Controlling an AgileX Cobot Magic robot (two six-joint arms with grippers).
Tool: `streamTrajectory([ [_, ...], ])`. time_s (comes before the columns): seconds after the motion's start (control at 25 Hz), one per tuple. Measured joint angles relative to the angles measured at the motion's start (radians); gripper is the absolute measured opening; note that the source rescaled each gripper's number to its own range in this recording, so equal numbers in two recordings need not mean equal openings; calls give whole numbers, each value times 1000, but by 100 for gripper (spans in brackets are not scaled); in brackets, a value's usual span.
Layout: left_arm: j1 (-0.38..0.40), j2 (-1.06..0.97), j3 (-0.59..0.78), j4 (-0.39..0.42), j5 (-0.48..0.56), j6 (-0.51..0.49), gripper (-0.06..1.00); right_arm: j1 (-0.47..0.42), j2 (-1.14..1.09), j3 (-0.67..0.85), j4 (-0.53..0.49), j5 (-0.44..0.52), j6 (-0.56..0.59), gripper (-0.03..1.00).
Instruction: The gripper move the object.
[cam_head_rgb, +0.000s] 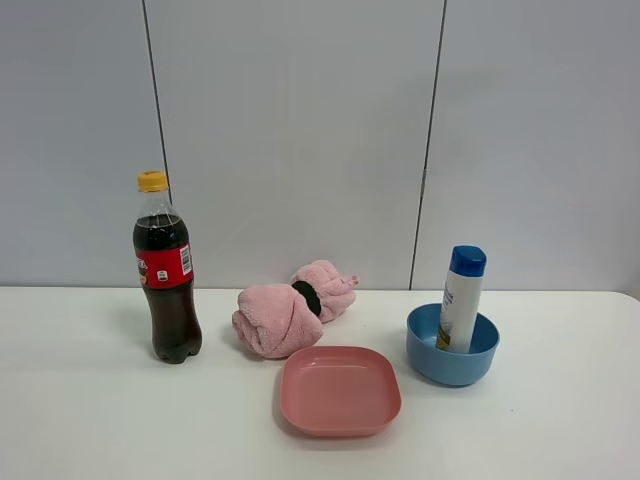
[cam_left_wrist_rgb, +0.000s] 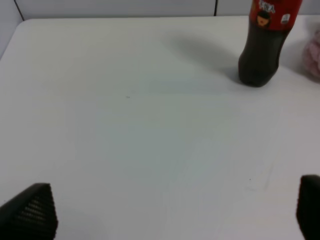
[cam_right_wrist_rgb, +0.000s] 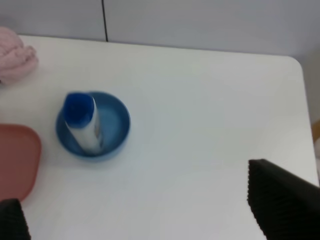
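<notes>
The white bottle with a blue cap (cam_head_rgb: 462, 299) stands upright inside a blue bowl (cam_head_rgb: 452, 347) at the right of the table. It also shows in the right wrist view (cam_right_wrist_rgb: 82, 121), inside the blue bowl (cam_right_wrist_rgb: 112, 125). My right gripper (cam_right_wrist_rgb: 150, 220) is open and empty, above the table and apart from the bottle. My left gripper (cam_left_wrist_rgb: 170, 210) is open and empty over bare table, well away from the bottle. Neither gripper shows in the exterior high view.
A dark cola bottle with a yellow cap (cam_head_rgb: 165, 270) stands at the left, also seen in the left wrist view (cam_left_wrist_rgb: 262, 42). A pink rolled towel (cam_head_rgb: 290, 308) lies mid-table. A pink square plate (cam_head_rgb: 340, 390) sits in front. The table's right edge (cam_right_wrist_rgb: 306, 115) is close.
</notes>
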Motion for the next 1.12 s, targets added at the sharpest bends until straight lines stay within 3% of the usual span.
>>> streamTrajectory([
  [0.24,0,0,0,0,0,0,100,0,-222,154,-33,44,7,81],
  [0.52,0,0,0,0,0,0,100,-18,-481,415,-16,59,101,81],
  [0.92,0,0,0,0,0,0,100,-265,-753,642,63,63,36,81],
  [1.12,0,0,0,0,0,0,100,-338,-847,696,75,63,13,81],
])
